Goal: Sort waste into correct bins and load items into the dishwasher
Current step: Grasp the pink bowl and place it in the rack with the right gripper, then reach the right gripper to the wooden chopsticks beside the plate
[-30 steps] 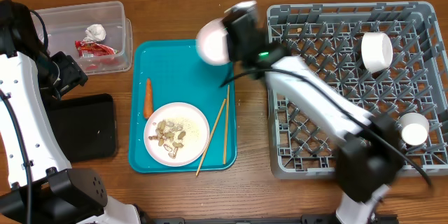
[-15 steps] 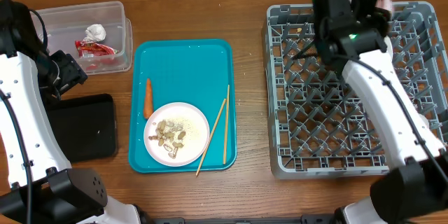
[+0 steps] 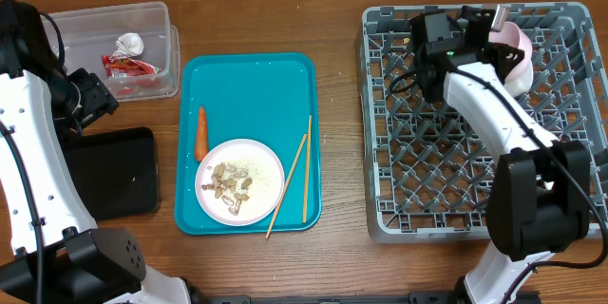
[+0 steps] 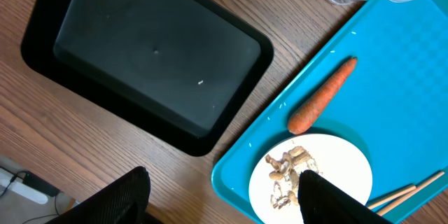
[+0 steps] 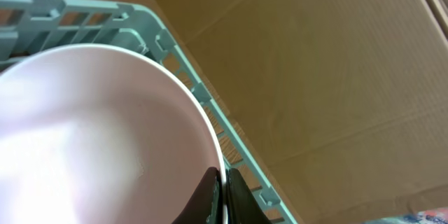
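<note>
**Loading in progress.** Right claw [image 5: 222, 185] pinches the bowl [image 5: 91, 133] by its rim at the far corner of the rack [image 3: 408, 180], not yet released. Left claw [image 4: 222, 175] is wide and empty. Wrapper [image 3: 128, 65] and paper [image 3: 130, 45] lie in the tub [image 3: 171, 28]. Remaining on the teal tray [image 3: 252, 85]: carrot [image 3: 200, 131], shells [image 3: 228, 188], plate [image 3: 266, 166], chopsticks [image 3: 306, 176].

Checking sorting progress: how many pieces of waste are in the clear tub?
2: a crumpled white paper ball and a red wrapper right beside it, both near the middle of the clear tub. Smaller scraps under them could be hidden.
</note>
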